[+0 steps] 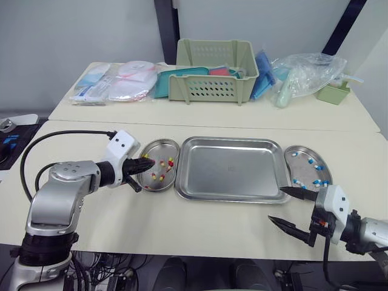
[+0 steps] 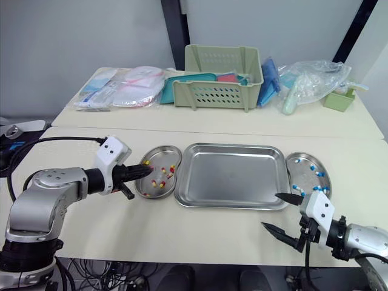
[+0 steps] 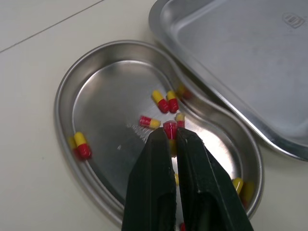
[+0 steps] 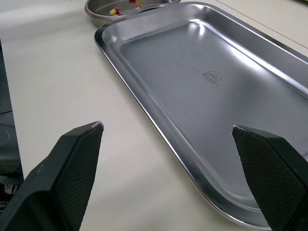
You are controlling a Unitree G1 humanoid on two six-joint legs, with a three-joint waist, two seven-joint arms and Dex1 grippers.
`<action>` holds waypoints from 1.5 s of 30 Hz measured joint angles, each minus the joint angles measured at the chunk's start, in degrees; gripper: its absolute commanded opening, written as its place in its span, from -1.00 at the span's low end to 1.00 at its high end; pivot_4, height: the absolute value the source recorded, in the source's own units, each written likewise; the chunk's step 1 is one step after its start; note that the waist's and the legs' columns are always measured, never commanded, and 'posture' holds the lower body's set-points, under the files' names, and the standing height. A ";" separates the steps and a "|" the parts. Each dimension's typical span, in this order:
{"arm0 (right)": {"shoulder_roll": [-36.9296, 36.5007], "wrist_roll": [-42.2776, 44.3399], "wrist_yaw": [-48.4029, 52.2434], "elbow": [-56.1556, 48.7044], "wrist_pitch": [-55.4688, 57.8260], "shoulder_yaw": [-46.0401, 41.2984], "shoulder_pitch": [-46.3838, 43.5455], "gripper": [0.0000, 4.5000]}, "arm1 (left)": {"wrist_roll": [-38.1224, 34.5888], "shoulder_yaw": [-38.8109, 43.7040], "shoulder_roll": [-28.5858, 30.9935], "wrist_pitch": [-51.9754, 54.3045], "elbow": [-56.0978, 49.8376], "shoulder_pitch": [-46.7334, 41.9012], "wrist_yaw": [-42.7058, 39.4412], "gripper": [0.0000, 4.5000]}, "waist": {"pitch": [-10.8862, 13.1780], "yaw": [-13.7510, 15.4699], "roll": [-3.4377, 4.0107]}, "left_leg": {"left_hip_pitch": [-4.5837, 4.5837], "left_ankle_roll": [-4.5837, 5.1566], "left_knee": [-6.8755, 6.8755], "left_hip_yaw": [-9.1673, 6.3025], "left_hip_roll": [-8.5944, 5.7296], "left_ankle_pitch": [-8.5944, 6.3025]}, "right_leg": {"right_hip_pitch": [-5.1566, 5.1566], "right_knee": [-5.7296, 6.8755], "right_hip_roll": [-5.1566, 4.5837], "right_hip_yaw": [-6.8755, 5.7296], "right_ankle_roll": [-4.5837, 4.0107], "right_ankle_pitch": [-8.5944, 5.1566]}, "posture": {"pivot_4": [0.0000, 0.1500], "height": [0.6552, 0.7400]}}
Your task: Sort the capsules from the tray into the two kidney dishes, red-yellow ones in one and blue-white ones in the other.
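My left gripper is shut on a red-yellow capsule, held just above the left kidney dish. That dish holds several red-yellow capsules. The steel tray in the middle shows no capsules in it. On its right, the other kidney dish holds several blue-white capsules. Near the table's front edge, my right gripper hangs open with nothing between its fingers, in front of the tray's right corner.
On a second table behind stand a green perforated basket, sealed medical packets at the left, and a clear plastic bag and a small green box at the right. A black cable loops from my left arm.
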 measured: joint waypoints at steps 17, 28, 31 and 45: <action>0.34 -0.21 0.48 1.00 0.31 2.14 -1.42 1.00 | -5.83 0.44 -0.24 -4.20 3.97 0.91 3.67 0.46 | 0.00 -0.29 0.00 | 0.01 0.00 -0.02 0.03 0.02 0.00 | -0.03 0.02 0.01 0.03 0.00 0.00 | 1.00 1.00; 1.24 -0.66 -1.69 -0.51 -0.04 1.43 -1.28 1.00 | -7.84 1.31 4.88 -10.57 3.74 4.87 0.84 0.71 | 0.01 -0.44 0.02 | 0.02 0.00 -0.09 0.06 0.03 0.00 | -0.07 0.01 0.01 0.06 0.00 0.00 | 1.00 1.00; 1.54 -0.13 -2.29 -1.44 -0.03 -3.31 1.44 1.00 | -8.16 4.55 7.19 -14.31 4.41 7.48 -0.80 0.71 | 0.02 -0.34 0.02 | 0.01 0.00 -0.09 0.06 0.03 0.00 | -0.06 -0.01 0.00 0.05 -0.01 0.00 | 1.00 1.00; -12.51 1.24 12.85 17.11 2.21 -26.43 3.89 1.00 | -10.26 16.01 14.55 -23.34 20.95 15.41 -8.91 0.99 | 0.09 -0.49 0.03 | 0.06 0.01 -0.15 0.19 0.04 -0.01 | -0.07 -0.04 0.00 0.11 -0.02 0.00 | 1.00 1.00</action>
